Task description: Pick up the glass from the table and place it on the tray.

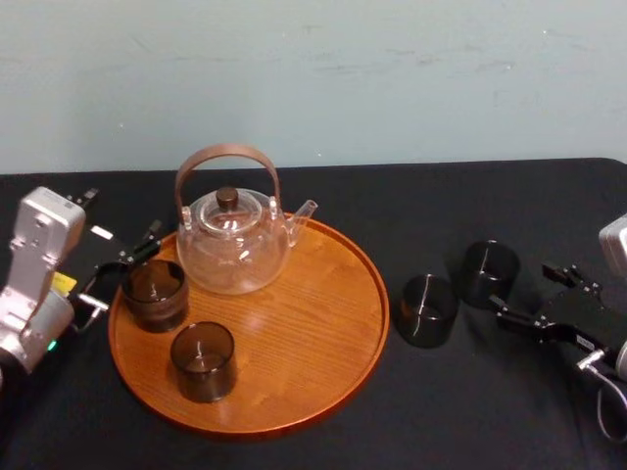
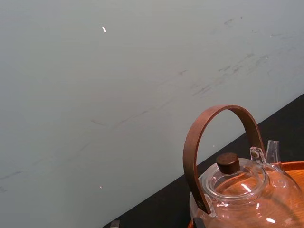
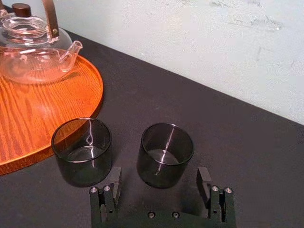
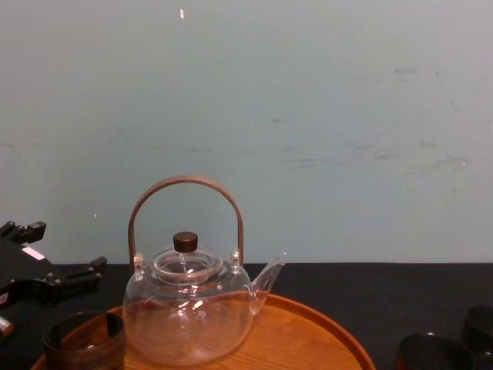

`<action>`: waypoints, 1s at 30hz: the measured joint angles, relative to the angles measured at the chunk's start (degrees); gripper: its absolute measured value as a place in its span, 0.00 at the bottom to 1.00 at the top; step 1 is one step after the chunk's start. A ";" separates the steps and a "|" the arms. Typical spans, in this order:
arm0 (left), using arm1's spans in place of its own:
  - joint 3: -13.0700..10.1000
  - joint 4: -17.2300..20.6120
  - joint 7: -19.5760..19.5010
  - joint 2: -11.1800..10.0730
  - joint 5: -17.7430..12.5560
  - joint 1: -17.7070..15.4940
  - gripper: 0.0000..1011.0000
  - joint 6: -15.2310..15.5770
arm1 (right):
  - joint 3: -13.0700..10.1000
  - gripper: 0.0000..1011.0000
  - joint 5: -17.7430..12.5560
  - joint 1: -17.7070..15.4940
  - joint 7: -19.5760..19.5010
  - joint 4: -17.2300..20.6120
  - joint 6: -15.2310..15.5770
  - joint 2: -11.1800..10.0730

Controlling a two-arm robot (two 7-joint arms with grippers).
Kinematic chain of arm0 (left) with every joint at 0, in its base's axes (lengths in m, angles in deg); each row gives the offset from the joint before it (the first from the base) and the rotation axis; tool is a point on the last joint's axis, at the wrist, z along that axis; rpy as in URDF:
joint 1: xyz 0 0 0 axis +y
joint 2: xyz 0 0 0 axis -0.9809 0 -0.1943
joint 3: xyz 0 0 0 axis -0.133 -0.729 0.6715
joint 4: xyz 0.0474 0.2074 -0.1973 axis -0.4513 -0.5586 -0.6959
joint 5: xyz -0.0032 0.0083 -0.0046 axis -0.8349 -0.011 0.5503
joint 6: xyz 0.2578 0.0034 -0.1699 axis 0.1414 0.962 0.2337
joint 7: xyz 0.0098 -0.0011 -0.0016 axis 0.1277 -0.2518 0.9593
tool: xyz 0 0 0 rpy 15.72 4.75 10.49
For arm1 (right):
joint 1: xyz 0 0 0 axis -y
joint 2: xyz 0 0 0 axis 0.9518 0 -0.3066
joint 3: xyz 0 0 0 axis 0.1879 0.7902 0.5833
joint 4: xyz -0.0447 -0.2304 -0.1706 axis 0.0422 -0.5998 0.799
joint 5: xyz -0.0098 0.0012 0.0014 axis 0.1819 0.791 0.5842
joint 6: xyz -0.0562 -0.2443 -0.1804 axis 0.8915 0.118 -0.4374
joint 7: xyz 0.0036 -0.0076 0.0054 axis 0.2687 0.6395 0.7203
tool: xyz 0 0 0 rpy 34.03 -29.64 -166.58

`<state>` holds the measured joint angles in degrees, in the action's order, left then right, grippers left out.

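Two dark glasses stand on the black table [image 1: 441,211] to the right of the tray: a nearer glass [image 1: 427,310] [image 3: 82,151] and a farther glass [image 1: 490,272] [image 3: 165,153]. My right gripper [image 1: 524,292] [image 3: 159,172] is open and low at the farther glass, which is still just ahead of the fingertips. The round wooden tray [image 1: 323,323] holds two more dark glasses, one at its left edge [image 1: 155,294] [image 4: 85,343] and one at the front [image 1: 203,360]. My left gripper [image 1: 122,271] [image 4: 65,247] is open, raised beside the left-edge glass.
A clear glass teapot [image 1: 235,240] [image 2: 242,190] with a brown arched handle stands at the back of the tray. A pale wall rises behind the table. Bare cloth lies in front of the tray and behind the right-hand glasses.
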<state>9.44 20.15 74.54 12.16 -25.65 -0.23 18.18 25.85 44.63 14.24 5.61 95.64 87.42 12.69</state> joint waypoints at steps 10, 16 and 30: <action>0.00 0.00 0.00 0.00 0.00 0.00 0.99 0.00 | -0.67 0.99 -0.01 1.50 0.53 -1.55 2.22 2.34; 0.00 0.00 0.00 0.00 0.00 0.00 0.99 0.00 | -0.72 0.99 0.30 2.77 1.62 -2.75 3.05 3.62; 0.00 0.00 0.00 0.00 0.00 0.00 0.99 0.00 | -0.68 0.99 1.67 6.68 3.48 -6.70 4.88 6.82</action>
<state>9.44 20.15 74.54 12.16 -25.65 -0.23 18.18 25.18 46.30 20.92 9.09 88.94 92.30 19.52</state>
